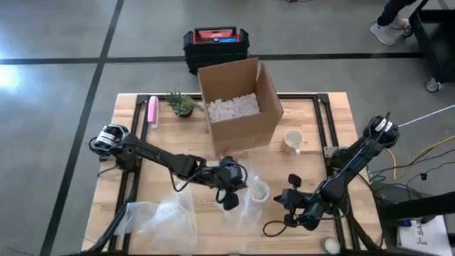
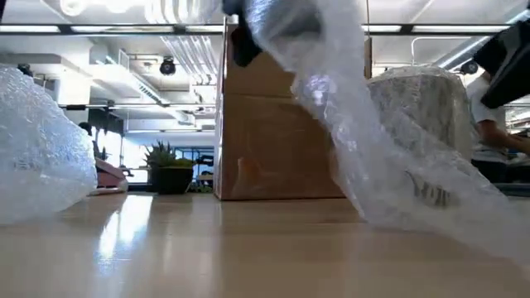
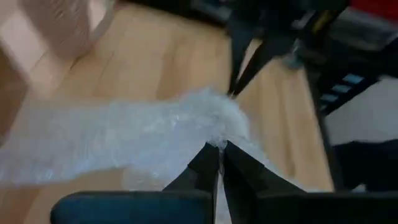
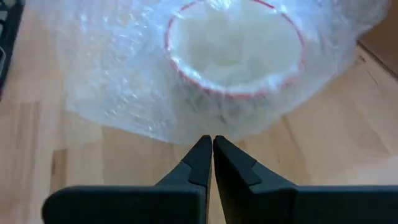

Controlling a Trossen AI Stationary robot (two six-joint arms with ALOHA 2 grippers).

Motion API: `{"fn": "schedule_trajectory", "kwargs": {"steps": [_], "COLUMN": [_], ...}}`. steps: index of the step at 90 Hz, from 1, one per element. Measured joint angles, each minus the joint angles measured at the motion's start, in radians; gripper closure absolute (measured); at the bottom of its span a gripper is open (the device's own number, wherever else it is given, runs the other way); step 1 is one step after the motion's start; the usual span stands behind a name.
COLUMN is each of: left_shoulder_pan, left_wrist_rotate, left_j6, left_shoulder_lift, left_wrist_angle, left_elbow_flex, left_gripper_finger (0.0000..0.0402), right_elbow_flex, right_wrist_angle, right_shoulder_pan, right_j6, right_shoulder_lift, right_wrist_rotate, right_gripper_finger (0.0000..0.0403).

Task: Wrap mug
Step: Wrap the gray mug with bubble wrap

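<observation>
Mug (image 4: 231,53): white, red-rimmed, upright near the front middle of the counter (image 1: 163,139), in front of the cardboard box. Seen mouth-on from the right wrist view. It sits against a sheet of clear bubble wrap (image 3: 124,134) that lies under and around it; in the low view the sheet drapes down over the mug in a slanting fold.

Left gripper (image 1: 229,186): just beside the mug on its left, arm reaching in from the counter's left edge. Jaws clenched on a bunched edge of the bubble wrap, holding it lifted off the counter.

Right gripper (image 4: 212,144): near the mug on its right, pointed at it, apart from the wrap. Jaws pressed together, grasping nothing.

Second piece of bubble wrap (image 1: 167,220): loose, crumpled heap at the front left of the counter, well apart from the mug.

Cardboard box (image 1: 238,107): open-topped, standing at the counter's middle rear, holding white packing fill (image 1: 232,107).

Second mug (image 1: 293,140): cream, upright, just right of the box, unwrapped.

Small potted plant (image 1: 182,104): rear of the counter, left of the box.

Pink object (image 1: 152,112): narrow, lying beside the plant near the rear left corner; kind cannot be told.

Black and red case (image 1: 215,44): on the floor behind the counter.

Person: a shoe (image 1: 387,32) at the floor's far right.
</observation>
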Motion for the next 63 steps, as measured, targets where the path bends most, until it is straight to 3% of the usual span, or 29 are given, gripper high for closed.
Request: {"fn": "schedule_trajectory", "kwargs": {"steps": [24,49,63], "left_shoulder_pan": [0.008,0.021,0.021], "left_wrist_rotate": [0.037,0.034,0.033], "left_j6": [0.047,0.014,0.018], "left_shoulder_lift": [0.144,0.19,0.19], "left_wrist_angle": [0.158,0.179,0.182], "left_elbow_flex": [0.002,0.001,0.001], "left_gripper_finger": [0.0401,0.0401,0.0401], "right_elbow_flex": [0.012,0.203,0.251], "right_wrist_angle": [0.08,-0.206,-0.22], "right_shoulder_pan": [-0.05,-0.065,-0.167], "right_j6": [-0.115,-0.247,-0.399], "right_shoulder_lift": [0.03,-0.045,-0.043], "right_wrist_rotate": [-0.028,-0.078,-0.09], "right_gripper_finger": [0.0401,0.0401,0.0401]}}
